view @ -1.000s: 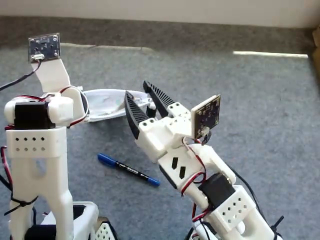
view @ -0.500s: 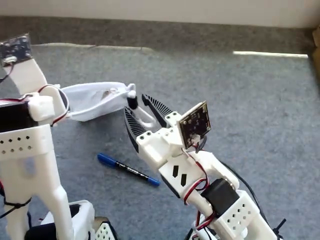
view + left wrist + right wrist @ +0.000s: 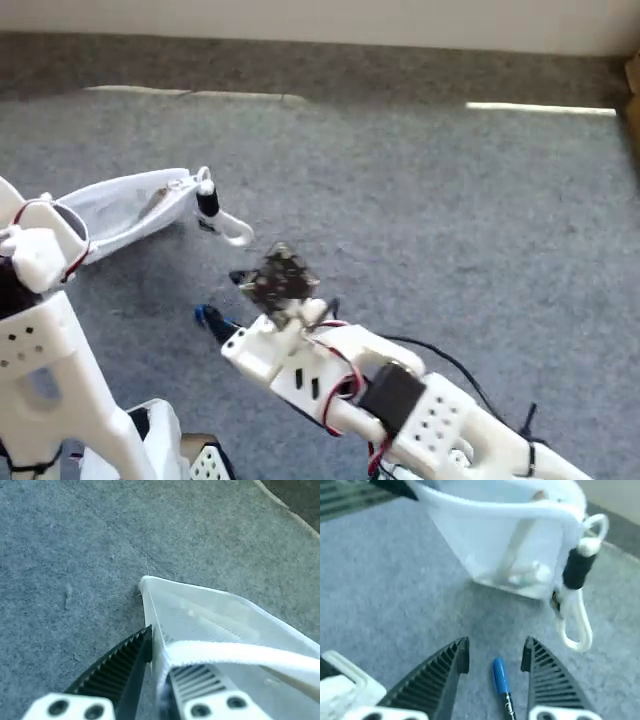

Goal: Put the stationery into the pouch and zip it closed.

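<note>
- The left arm (image 3: 40, 340) stands upright at the table's near left edge, its wrist bent out over the grey table (image 3: 450, 220).
- The left gripper (image 3: 157, 652) is clamped narrow on a corner edge of the white mesh pouch (image 3: 215, 620). One black ribbed finger lies against the outside of the fabric and the other is on the far side of it.
- Seen from above, the pouch (image 3: 130, 205) stretches from the left arm towards the middle of the table with its mouth open. A pale, stick-like item shows through its wall in the right wrist view.
- The zip pull (image 3: 208, 203), a black bead with a white cord loop, hangs off the pouch's free end, the end farthest from the left arm.
- The right arm (image 3: 400, 400) lies low and nearly flat across the near side of the table. Its forearm points towards the left arm, and its wrist camera board (image 3: 280, 280) is turned up.
- The right gripper (image 3: 495, 650) is part open and pointed down at the table, holding nothing.
- A blue pen (image 3: 501, 682) lies flat on the table below those open fingers, its cap towards the pouch. The fingers are still well above it.
- From above, the pen's cap end (image 3: 208, 318) shows just beyond the right arm's wrist, near the pouch and apart from it.
</note>
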Robot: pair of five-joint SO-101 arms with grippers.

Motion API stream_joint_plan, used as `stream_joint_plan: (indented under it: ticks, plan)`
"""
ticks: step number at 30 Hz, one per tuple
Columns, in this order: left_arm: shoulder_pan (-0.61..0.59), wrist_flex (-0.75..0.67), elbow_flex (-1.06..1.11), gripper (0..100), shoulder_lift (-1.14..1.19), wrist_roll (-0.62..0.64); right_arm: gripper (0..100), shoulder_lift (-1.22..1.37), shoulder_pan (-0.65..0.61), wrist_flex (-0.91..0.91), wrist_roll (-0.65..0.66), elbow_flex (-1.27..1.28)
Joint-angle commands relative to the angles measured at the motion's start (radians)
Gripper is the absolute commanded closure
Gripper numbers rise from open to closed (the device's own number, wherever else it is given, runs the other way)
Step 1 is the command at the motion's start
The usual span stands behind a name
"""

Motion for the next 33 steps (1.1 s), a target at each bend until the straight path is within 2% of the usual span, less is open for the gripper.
stream_joint_plan:
  ticks: [1,3,10,15,17,19,29,33]
  plan:
    - [-0.005,-0.087,0.038,99,-0.067,0.029,83.2,0.196,-0.028,-0.002,0.015,-0.013]
    - [-0.004,-0.092,0.041,99,-0.035,0.031,83.2,0.283,-0.027,-0.051,0.017,-0.025]
    - [0.116,-0.084,0.001,99,0.130,-0.008,83.2,0.484,-0.024,-0.159,0.017,-0.033]
    - [0.120,-0.083,-0.027,99,0.143,-0.009,83.2,0.578,-0.004,-0.234,0.020,-0.036]
    - [0.120,-0.083,-0.022,99,0.133,-0.009,83.2,0.616,0.013,-0.257,0.071,-0.054]
    - [0.120,-0.083,-0.022,99,0.122,-0.009,83.2,0.665,0.030,-0.262,0.104,-0.081]
    - [0.120,-0.083,-0.007,99,0.110,-0.035,83.2,0.914,0.035,-0.251,0.109,-0.217]
    - [0.119,-0.087,0.005,99,0.110,-0.037,83.2,0.940,0.035,-0.139,0.163,-0.246]
